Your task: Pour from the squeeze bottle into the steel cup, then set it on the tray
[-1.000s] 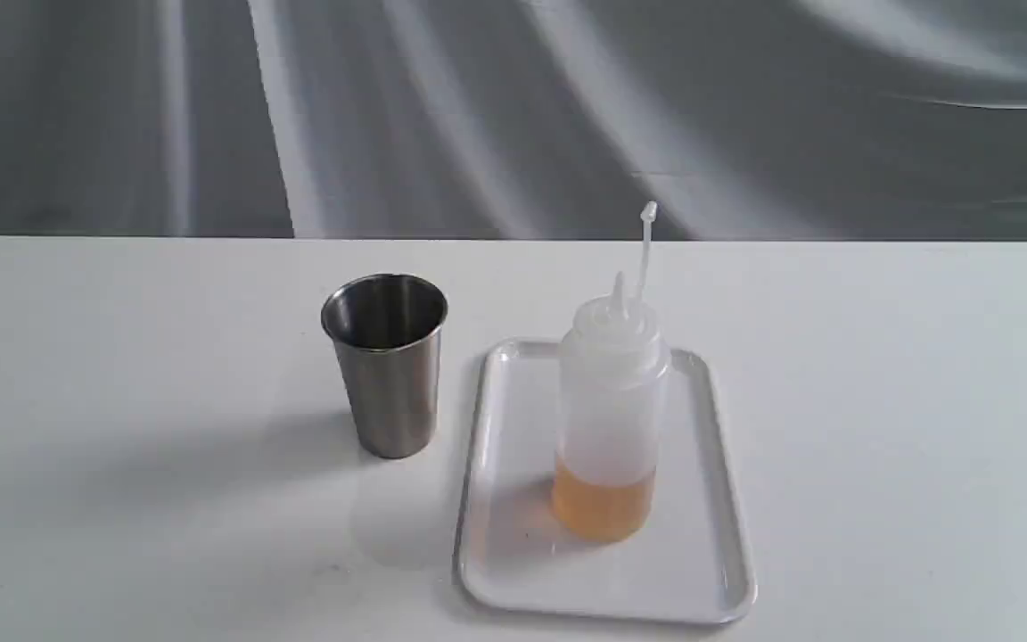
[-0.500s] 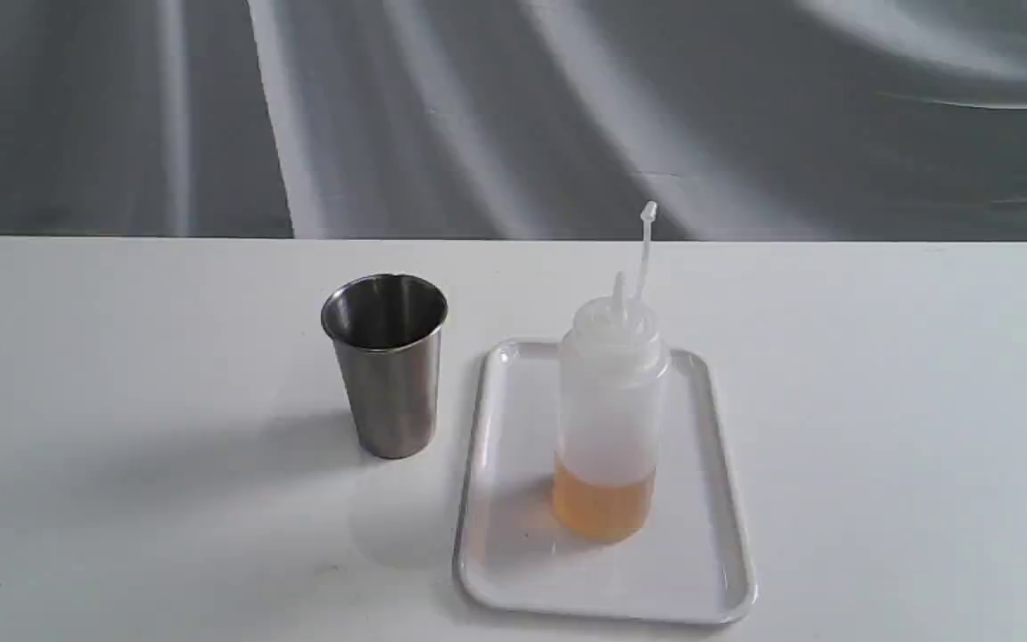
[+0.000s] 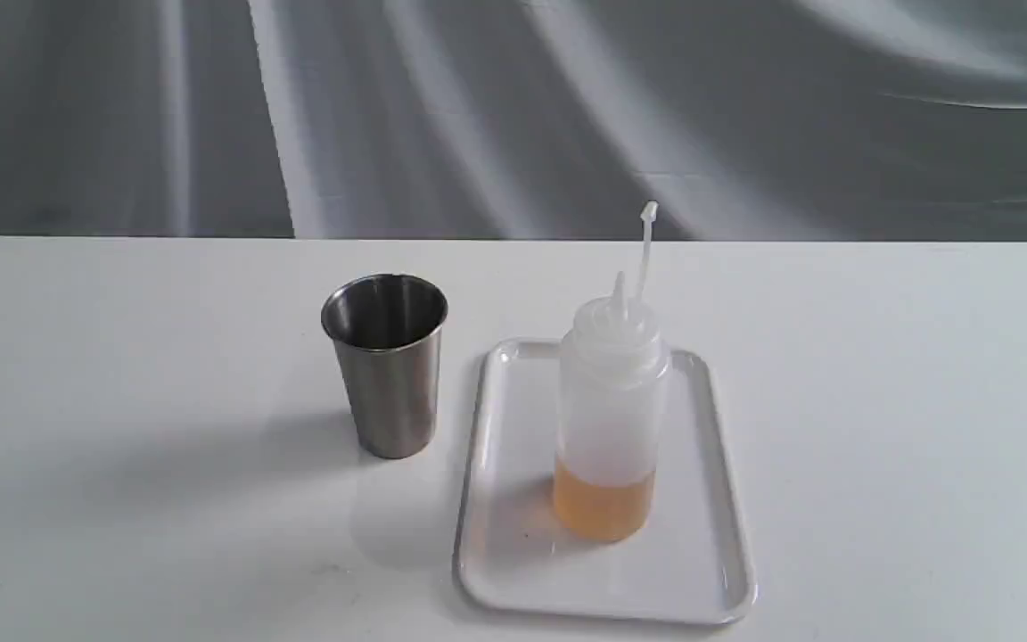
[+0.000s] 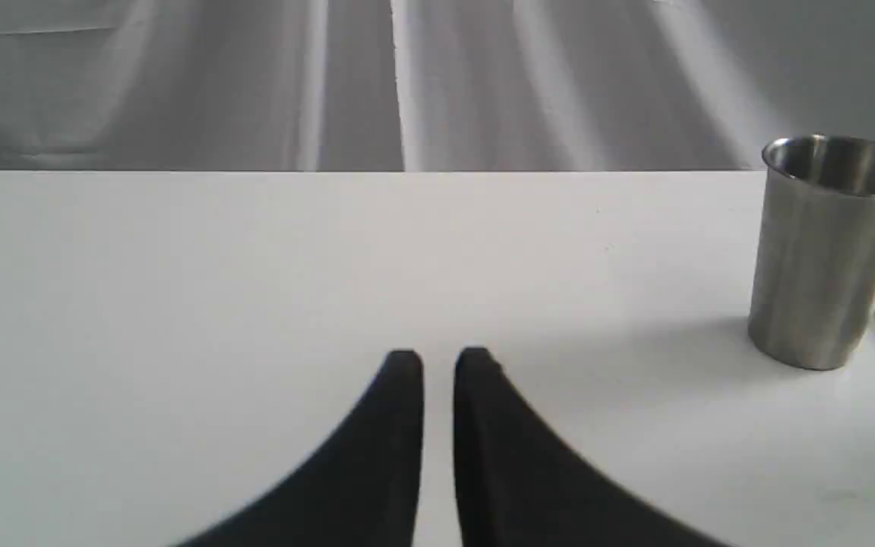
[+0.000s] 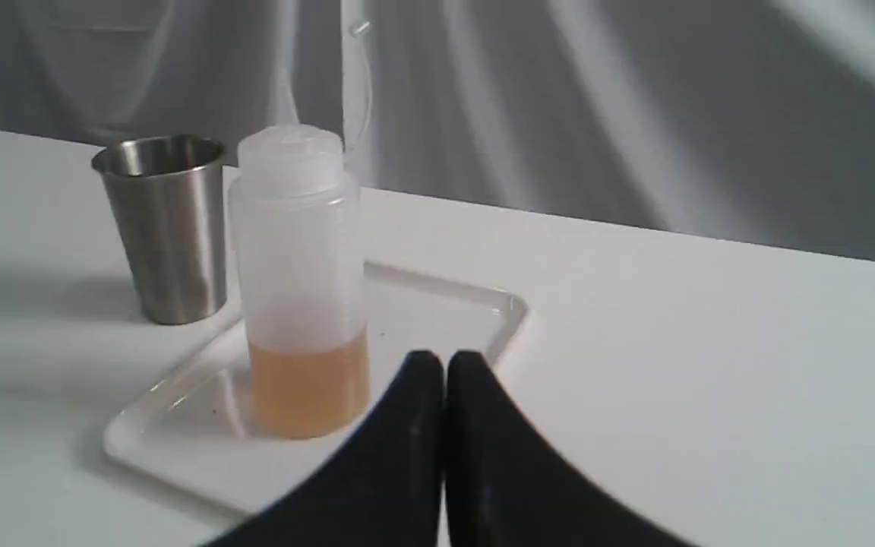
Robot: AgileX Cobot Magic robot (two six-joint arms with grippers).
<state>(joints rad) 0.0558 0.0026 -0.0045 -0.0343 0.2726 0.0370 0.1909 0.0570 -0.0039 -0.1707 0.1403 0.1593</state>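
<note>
Change since earlier frames: nothing has moved; bottle, cup and tray sit as they did.

Exterior view: the squeeze bottle stands upright on the tray, amber liquid filling only its lowest part, cap strap sticking up. The steel cup stands on the table just beside the tray's left edge. No arm shows.

Left wrist view: the left gripper hangs over bare table, jaws almost together with a thin gap, holding nothing; the cup is off to one side.

Right wrist view: the right gripper has its jaws pressed together, empty, near the bottle and over the tray's edge.

Handling, as a judgement: the bottle looks light and soft-walled, so a hard squeeze may squirt liquid. Take it mid-body, above the liquid line.
</note>
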